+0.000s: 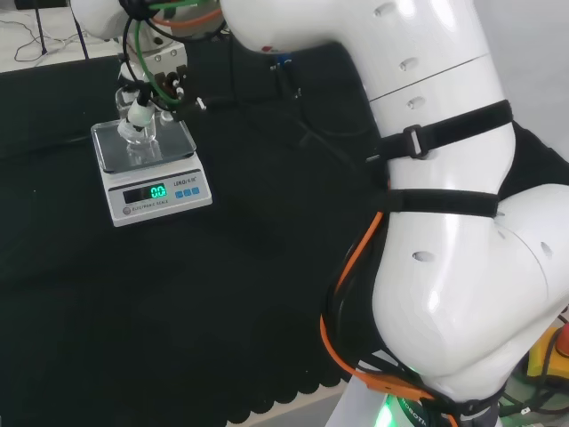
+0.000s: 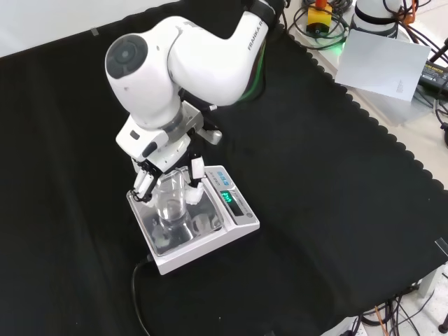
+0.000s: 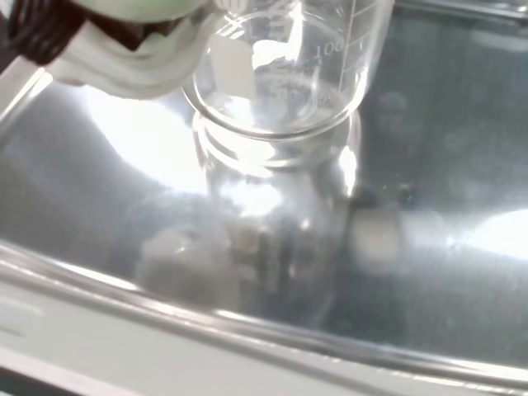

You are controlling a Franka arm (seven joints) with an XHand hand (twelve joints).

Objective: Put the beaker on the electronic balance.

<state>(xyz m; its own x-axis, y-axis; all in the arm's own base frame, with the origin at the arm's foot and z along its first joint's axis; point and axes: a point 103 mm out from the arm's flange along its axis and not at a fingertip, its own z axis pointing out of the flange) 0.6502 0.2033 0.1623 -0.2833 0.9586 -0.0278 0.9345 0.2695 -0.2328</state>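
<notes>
In the front view, the nearest stretch of my surface (image 2: 336, 231) is bare black cloth, with a scalloped hem running down its right side and a black cable (image 2: 137, 294) trailing from the electronic balance (image 2: 192, 220) toward the near edge. The balance stands on the cloth left of centre, its green display facing right in this view and its steel pan (image 2: 164, 234) shining. The clear glass beaker (image 2: 171, 199) stands upright over that pan; the wrist view shows its base (image 3: 272, 124) low over the reflecting steel, though I cannot tell whether it touches. My robot hand (image 2: 168, 175) comes down from above and is grasping the beaker, black and white fingers (image 2: 197, 175) curled about its upper wall on both sides. Behind it rise my own white arm links. Farther off, past the cloth's hem at the upper right, a white sheet (image 2: 381, 63) lies among cables, with a red and yellow stop button (image 2: 319, 14) beyond. In the head view, pale floor and loose cables (image 1: 36, 40) lie past the cloth's far edge.
</notes>
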